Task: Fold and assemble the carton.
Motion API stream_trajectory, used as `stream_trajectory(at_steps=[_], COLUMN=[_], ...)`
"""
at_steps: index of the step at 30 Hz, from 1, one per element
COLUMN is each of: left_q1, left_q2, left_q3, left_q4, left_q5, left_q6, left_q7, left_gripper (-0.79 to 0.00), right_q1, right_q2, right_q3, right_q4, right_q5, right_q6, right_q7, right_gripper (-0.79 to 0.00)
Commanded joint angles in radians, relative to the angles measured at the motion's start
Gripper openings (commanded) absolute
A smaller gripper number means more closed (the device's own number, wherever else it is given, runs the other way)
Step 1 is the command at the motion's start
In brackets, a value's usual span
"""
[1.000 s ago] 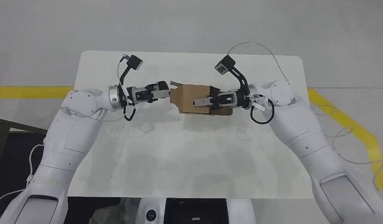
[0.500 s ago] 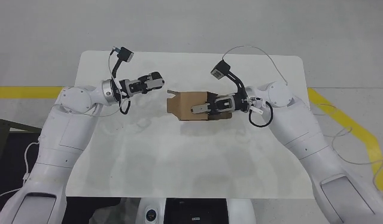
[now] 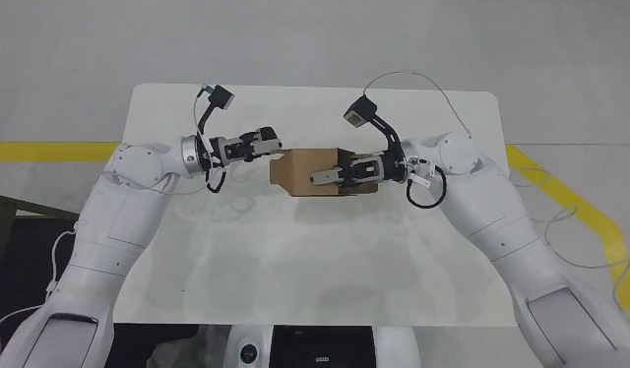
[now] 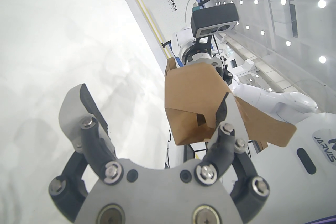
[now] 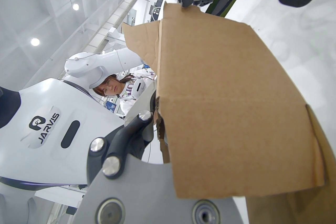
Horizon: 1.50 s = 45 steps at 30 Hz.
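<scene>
From above, my right gripper (image 3: pixel 325 177) clamps the carton (image 3: pixel 298 163) over the table (image 3: pixel 197 260), and my left gripper (image 3: pixel 273 144) hovers at its end. Left wrist: my jaws gape, and a skewed push could crumple the flap (image 4: pixel 262 122). Right wrist: the carton might slip.

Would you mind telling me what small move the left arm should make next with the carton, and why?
Probably push the open left gripper toward the carton's near end, so that its finger folds the loose flap inward. The right gripper holds the carton from the other side, and that flap juts out from the end, right beside that finger.
</scene>
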Motion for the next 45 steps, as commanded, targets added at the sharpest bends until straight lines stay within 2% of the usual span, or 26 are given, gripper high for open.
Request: stream_trajectory(at_steps=[1,9,22,45], left_q1=[0.006,0.018,0.003,-0.008], left_q2=[0.002,-0.001,-0.009,-0.012], left_q3=[-0.002,0.017,0.050,0.061], left_q4=[-0.006,-0.042,-0.032,-0.043], left_q5=[-0.001,0.002,0.007,-0.004], left_q6=[0.001,0.012,0.005,0.003], left_q7=[-0.005,-0.001,0.003,-0.002], left_gripper=[0.000,0.000,0.000,0.000], right_q1=[0.001,0.005,0.004,0.005], right_q2=[0.000,0.002,0.002,0.001], right_q3=[0.002,0.005,-0.002,-0.015], right_q4=[0.004,0.003,-0.021,-0.032], right_q5=[0.000,0.001,0.008,0.017], right_q6=[-0.001,-0.003,-0.006,-0.004], right_q7=[-0.001,-0.003,-0.006,-0.004], right_gripper=[-0.785,-0.785,-0.785,-0.785])
